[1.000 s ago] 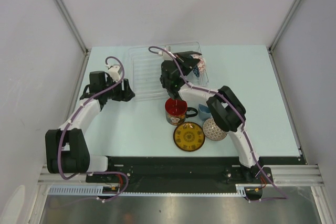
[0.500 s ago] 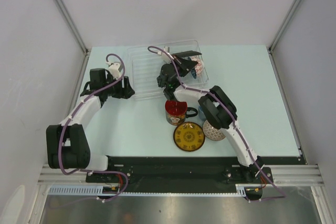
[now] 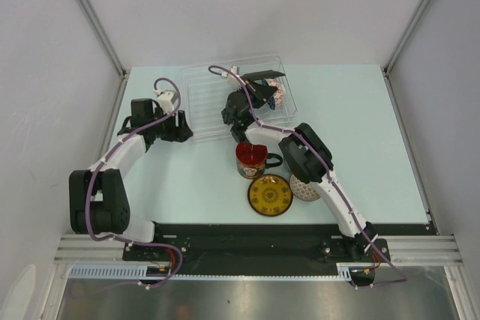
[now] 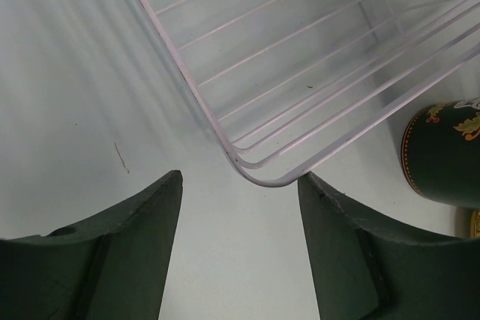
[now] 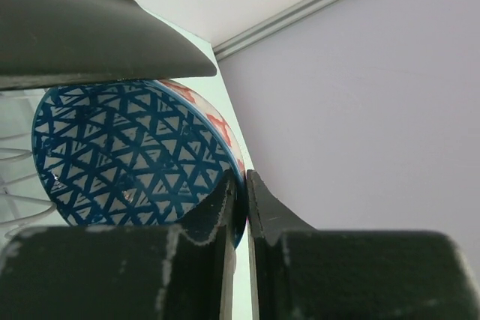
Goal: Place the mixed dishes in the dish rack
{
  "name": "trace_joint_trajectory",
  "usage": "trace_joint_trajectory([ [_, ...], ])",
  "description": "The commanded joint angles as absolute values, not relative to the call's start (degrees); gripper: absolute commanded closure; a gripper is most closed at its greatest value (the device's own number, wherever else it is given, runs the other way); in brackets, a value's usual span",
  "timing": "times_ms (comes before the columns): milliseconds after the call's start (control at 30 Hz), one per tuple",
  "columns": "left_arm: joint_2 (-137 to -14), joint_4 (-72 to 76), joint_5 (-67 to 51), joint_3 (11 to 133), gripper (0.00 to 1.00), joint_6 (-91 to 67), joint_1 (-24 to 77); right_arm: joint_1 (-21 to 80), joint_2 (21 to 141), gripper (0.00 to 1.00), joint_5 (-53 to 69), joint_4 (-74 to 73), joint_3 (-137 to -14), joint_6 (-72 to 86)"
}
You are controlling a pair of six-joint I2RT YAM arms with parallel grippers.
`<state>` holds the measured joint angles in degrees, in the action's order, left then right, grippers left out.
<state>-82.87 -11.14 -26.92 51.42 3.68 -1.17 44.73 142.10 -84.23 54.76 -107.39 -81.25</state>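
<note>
The bowl [image 5: 127, 148] was patterned inside with blue triangles on white. The black-handled mug [image 3: 251, 157] was coloured red, the saucer [image 3: 270, 195] yellow with dark ornament, the rack [image 3: 202, 103] clear, the surface [image 3: 360, 133] pale blue.

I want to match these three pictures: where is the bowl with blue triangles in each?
Top external: bowl with blue triangles, back centre, over the dish rack.
Left wrist: not in it.
Right wrist: left of centre, rim pinched by the right hand.
Shared landmark: dish rack wires, upper right in left wrist, faint at right wrist's left edge.
</note>
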Motion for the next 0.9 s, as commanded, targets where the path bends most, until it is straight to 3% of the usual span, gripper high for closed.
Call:
trace_joint_trajectory([
  [0,-83.7,-9.5,-26.5,51.8,0.32,5.2,-1.5,43.9,142.8,0.86,-80.8,59.3,-110.0,-75.5],
  [133,-83.3,-9.5,-26.5,51.6,0.32,5.4,-1.6,43.2,143.2,0.82,-79.8,58.6,-108.6,-73.0],
  [267,-83.2,-9.8,-26.3,51.6,0.32,5.6,-1.6,43.0,143.5,0.63,-79.9,57.6,-108.5,-70.7],
  [400,-83.2,-9.7,-26.3,51.6,0.33,5.6,-1.8,43.5,141.0,0.55,-79.3,53.1,-106.1,-65.5],
  [433,-83.3,-9.7,-26.3,51.6,0.32,5.6,-1.5,43.6,140.4,0.45,-79.1,51.0,-105.6,-63.6],
  [700,-83.2,-9.8,-26.5,51.9,0.33,5.2,-1.6,44.5,134.6,0.34,-77.3,27.4,-102.0,-41.5],
  [867,-83.4,-10.2,-26.4,51.6,0.33,5.6,-1.5,46.3,127.3,0.31,-77.3,30.2,-97.8,-41.5],
])
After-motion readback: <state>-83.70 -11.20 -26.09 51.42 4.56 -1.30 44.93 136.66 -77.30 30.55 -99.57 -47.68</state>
